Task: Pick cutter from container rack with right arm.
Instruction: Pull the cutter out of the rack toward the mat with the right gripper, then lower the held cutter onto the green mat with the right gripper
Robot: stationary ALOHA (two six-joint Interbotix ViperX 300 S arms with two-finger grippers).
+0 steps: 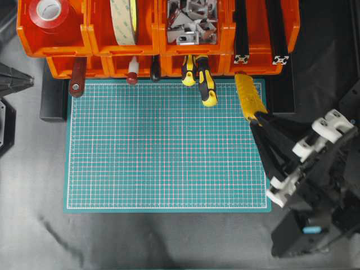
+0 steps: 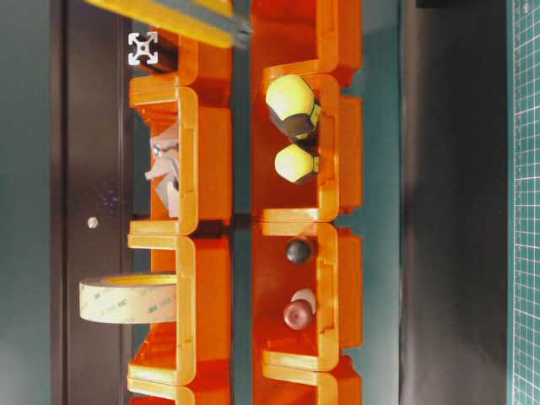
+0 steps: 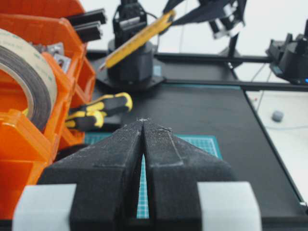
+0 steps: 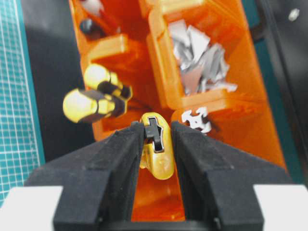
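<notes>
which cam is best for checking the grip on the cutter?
Right wrist view: the cutter sits clamped between the right end effector fingers, seen end-on. Overhead shows most of its length, grip end partly hidden. Left wrist shows it held aloft, far off. Table-level catches only a yellow strip at the top edge.

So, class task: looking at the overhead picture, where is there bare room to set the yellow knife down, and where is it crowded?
The green mat is bare across its middle and near edge. Free room runs from the screwdriver handles down to the mat's front border, and left of the right tool, which grips the cutter. It is crowded along the container rack, where handles overhang the mat's far edge.
</notes>
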